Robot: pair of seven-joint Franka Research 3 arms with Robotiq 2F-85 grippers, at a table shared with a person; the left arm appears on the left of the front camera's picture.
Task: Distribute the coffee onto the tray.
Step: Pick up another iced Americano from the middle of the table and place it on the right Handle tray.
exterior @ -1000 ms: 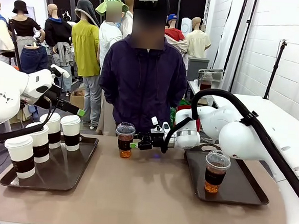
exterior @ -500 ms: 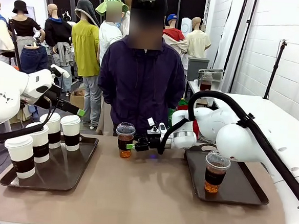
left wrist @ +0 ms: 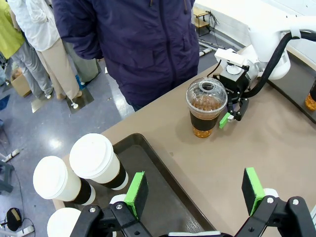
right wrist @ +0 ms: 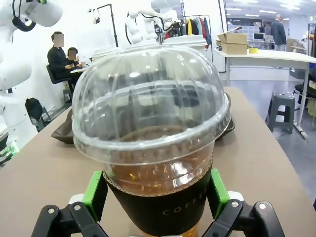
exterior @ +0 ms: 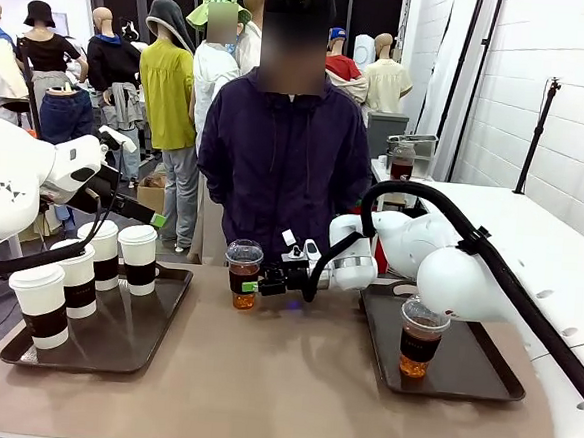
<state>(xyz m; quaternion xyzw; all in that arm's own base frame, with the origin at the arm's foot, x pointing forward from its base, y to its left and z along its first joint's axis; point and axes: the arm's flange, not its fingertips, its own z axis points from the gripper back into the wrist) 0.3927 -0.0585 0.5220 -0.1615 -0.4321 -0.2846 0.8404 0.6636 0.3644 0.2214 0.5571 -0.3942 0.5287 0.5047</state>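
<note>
Bench (exterior: 281, 379): it is carrying two dark trays, with a bare stretch between them where one cup is standing alone, near the far edge in front of the person (exterior: 281, 158).
Left tray (exterior: 123, 338): it is holding the four white-lidded paper cups (exterior: 137, 258) with dark sleeves.
Right tray (exterior: 462, 366): it is holding one dome-lidded cup (exterior: 422, 336) of brown drink; by my judgement this is where the lone cup is going, and there is bare tray around the seated cup.
Right gripper (exterior: 255, 283): it is reaching across the middle, jaws spread, with a green pad on either side of the lone cup's dark sleeve.
Lone dome-lidded cup (right wrist: 150, 148): it is standing upright on the bench, deep between the jaws in the right wrist view, with both pads at sleeve height and close to the sleeve; whether they are touching it, I cannot tell.
Step in hand: the grasp is being set up. It seems best to close on the sleeve rather than the thin clear wall or the dome, squeeze only enough to hold, lift straight up, and keep the cup upright on the way to the tray.
Left gripper (left wrist: 195, 190): it is hanging above the left tray's inner edge, jaws wide apart and holding nothing.
</note>
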